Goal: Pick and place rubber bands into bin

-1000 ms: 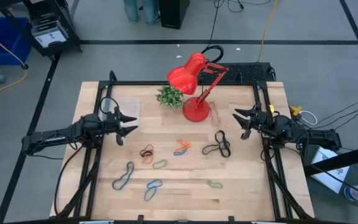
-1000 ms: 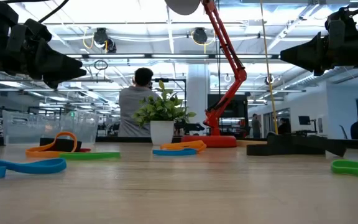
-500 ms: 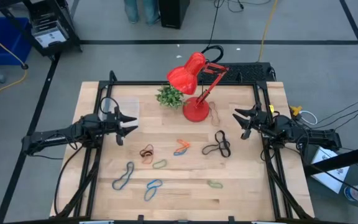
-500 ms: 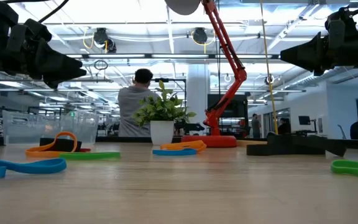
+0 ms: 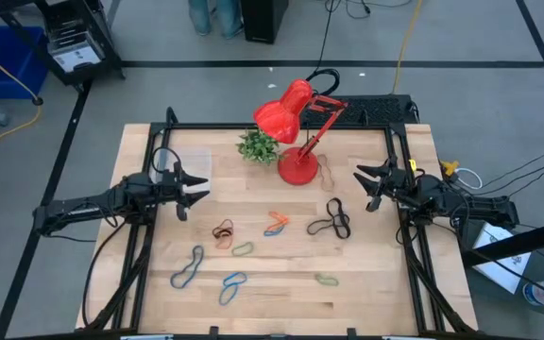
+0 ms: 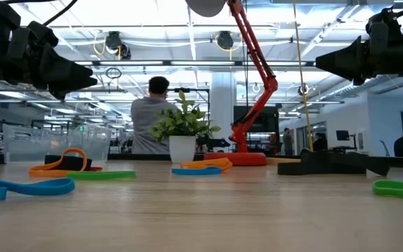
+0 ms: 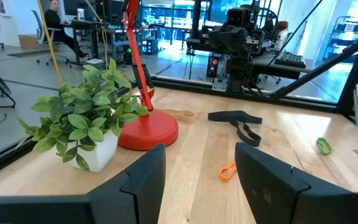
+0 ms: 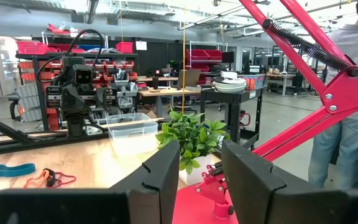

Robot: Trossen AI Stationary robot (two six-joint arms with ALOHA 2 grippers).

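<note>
Several rubber bands lie flat on the wooden table: a black pair (image 5: 330,220), an orange-and-blue one (image 5: 276,224), a brown one (image 5: 222,231), green ones (image 5: 243,249) (image 5: 326,280), blue ones (image 5: 187,267) (image 5: 232,286), and a tan one (image 5: 327,171) by the lamp base. The clear bin (image 5: 187,162) stands at the far left of the table, also seen as the bin (image 8: 132,134) in the right wrist view. My left gripper (image 5: 192,186) hovers open at the left edge beside the bin. My right gripper (image 5: 366,184) hovers open at the right edge. Both are above the table with nothing between their fingers.
A red desk lamp (image 5: 296,132) and a small potted plant (image 5: 258,146) stand at the table's far middle. Black frame rails (image 5: 399,142) run along the left and right edges. A blue tub (image 5: 3,57) sits on the floor. A person (image 6: 149,119) stands beyond the table.
</note>
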